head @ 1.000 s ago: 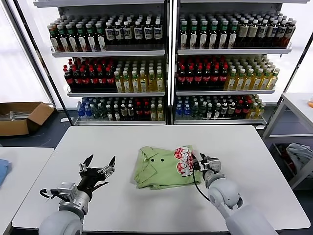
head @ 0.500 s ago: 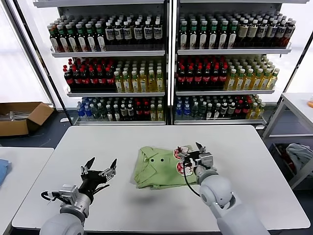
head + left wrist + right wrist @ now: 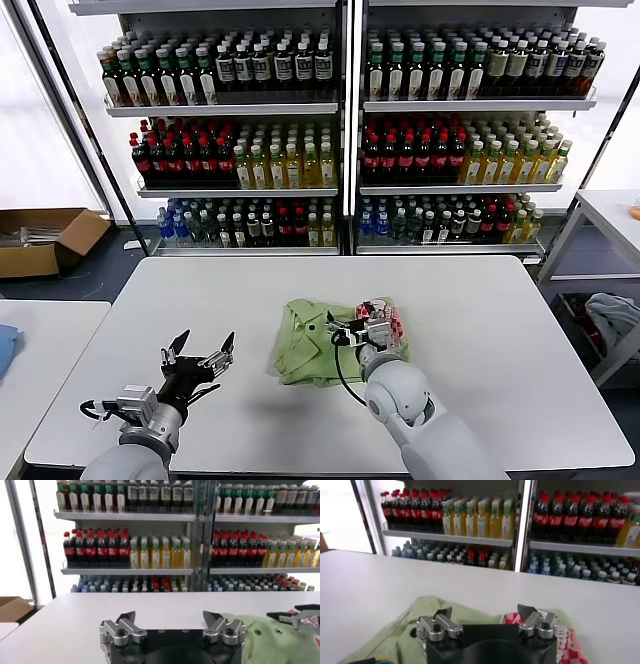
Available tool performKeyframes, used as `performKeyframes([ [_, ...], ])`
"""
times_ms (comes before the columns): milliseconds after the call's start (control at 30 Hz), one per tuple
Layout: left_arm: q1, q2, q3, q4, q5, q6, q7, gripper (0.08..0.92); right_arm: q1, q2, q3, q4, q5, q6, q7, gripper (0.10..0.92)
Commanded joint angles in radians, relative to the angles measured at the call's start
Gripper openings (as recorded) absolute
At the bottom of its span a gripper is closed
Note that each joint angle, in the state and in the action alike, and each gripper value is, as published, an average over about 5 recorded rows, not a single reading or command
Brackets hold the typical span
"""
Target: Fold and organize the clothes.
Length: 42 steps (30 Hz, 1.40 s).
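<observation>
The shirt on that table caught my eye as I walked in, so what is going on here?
A two-armed robot is folding a light green short-sleeved fabric shirt with a red-and-white print on the white table. Its right gripper is over the shirt near the printed part, jaws open, not gripping fabric. The left gripper hovers above bare table beside the shirt, jaws open and empty. The shirt lies bunched and partly folded. Shelves of bottles stand behind.

Light green short-sleeved fabric shirt (image 3: 318, 340): centre of the white rectangular desk (image 3: 520, 330). Right end effector (image 3: 362, 322) over it; left end effector (image 3: 198, 356) well left (apart). Tall bottle-stocked metal shelves (image 3: 340, 130) behind.
</observation>
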Motion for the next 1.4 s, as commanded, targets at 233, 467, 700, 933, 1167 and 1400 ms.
performKeyframes([
  [233, 0.002, -0.005, 0.007, 0.010, 0.003, 0.001, 0.003, 0.823, -0.030, 0.024, 0.018, -0.059, 0.030, -0.003, 0.052, 0.823],
  [467, 0.007, -0.002, 0.007, 0.008, 0.002, 0.000, 0.007, 0.823, -0.051, 0.038, 0.039, -0.067, 0.054, -0.002, 0.056, 0.823],
  [700, 0.012, -0.003, 0.010, 0.005, 0.006, 0.003, 0.011, 0.823, -0.095, 0.042, 0.080, 0.002, 0.067, -0.001, 0.043, 0.823],
  [933, 0.012, -0.017, 0.026, 0.006, 0.023, 0.004, 0.020, 0.823, -0.123, 0.025, 0.157, 0.129, 0.066, 0.001, -0.011, 0.823],
  [1167, 0.024, -0.033, 0.029, -0.002, 0.033, 0.000, 0.022, 0.823, -0.195, 0.027, 0.247, 0.188, 0.118, 0.000, -0.017, 0.823],
  [1400, 0.041, -0.044, 0.044, -0.007, 0.046, -0.004, 0.023, 0.823, -0.157, 0.068, 0.295, 0.052, 0.166, 0.025, -0.061, 0.823],
])
